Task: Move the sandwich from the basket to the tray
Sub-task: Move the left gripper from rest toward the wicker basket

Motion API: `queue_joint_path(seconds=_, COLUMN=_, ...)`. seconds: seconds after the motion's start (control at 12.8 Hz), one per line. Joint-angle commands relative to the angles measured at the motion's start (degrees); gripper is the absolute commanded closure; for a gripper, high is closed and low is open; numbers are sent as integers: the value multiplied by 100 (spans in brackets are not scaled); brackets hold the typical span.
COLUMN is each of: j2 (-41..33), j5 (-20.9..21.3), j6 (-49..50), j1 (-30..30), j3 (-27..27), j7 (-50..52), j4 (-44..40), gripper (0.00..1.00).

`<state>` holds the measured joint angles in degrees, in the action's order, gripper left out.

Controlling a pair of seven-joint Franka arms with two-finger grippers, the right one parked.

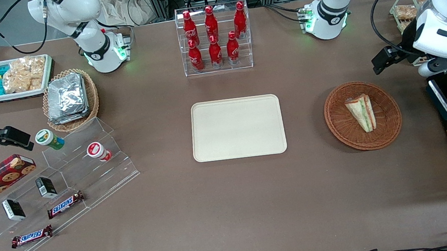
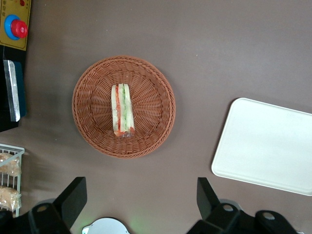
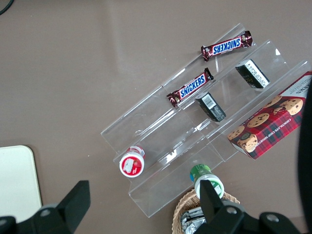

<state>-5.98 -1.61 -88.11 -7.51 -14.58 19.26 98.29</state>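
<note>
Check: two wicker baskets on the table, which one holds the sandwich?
The reddish-brown basket toward the working arm's end holds the sandwich. The tan basket holds foil packets. The gripper, fingers open, hovers above the table beside it.

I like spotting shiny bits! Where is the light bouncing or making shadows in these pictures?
Front view: the foil packets glint brightest, and the bottle rack shows small reflections. The basket casts a soft shadow on the table. Left wrist view: even light, the sandwich sharp with no glare, the tray pale, and the open gripper dark, high over the table beside the basket.
</note>
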Motion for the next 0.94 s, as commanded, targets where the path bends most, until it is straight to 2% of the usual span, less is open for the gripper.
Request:
queue_joint_path(seconds=0.0, j2=-340, j5=-41, j6=23, j1=-128, j3=-37, j7=52, j4=416, gripper=0)
queue_joint_path(seconds=0.47, j2=-1370, j5=-41, j6=-1724, j1=-137, j3=683, j7=60, j4=2955, gripper=0)
queue_joint_path(seconds=0.7, j2=-1345, j5=-41, j6=-2269, j1=-137, j3=781, j7=209, j4=3519, gripper=0)
queue_joint_path(seconds=0.86, j2=-1327, j5=-41, j6=-3032, j1=-137, j3=781, j7=359, j4=4143, gripper=0)
